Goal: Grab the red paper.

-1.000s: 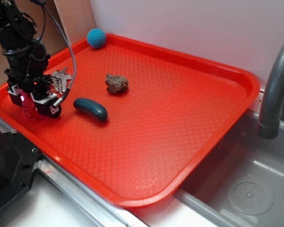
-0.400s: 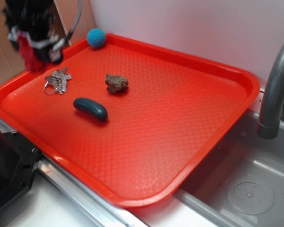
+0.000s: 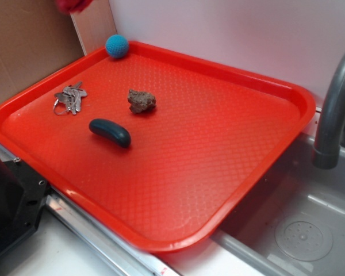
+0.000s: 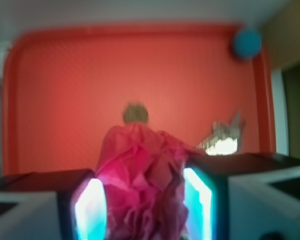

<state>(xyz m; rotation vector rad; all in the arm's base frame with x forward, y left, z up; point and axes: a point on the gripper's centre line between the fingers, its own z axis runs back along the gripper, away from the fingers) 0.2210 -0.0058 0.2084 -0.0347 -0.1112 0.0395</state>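
**Red paper clamped in my gripper, high above the tray**

Left to right in my wrist view: my left finger (image 4: 90,212) glows bright along its inner face and presses against the red paper (image 4: 142,185). The paper is a crumpled, pinkish-red wad that fills the whole gap between my fingers and bulges up past their tips. My right finger sits tight against its other side, so my gripper (image 4: 145,205) is narrowed down to the width of the wad and holding it. The paper touches nothing but my fingers; the tray (image 4: 65,90) lies well below, blurred.

Beyond the wad I see the brown rock (image 4: 135,113) just above its top edge, then the keys (image 4: 225,137) to the right, and the blue ball (image 4: 247,43) in the far right corner.

In the exterior view, only a blurred scrap of red shows at the top left edge of the frame (image 3: 75,4); I cannot tell there whether it is paper or gripper. On the orange-red tray, from the left, lie the bunch of keys (image 3: 69,99), the dark teal oblong thing (image 3: 110,132), the blue ball at the back rim (image 3: 117,46), and the rock (image 3: 141,101). They are apart from one another. To the right of the tray stand a grey faucet (image 3: 333,109) and a sink (image 3: 299,230).
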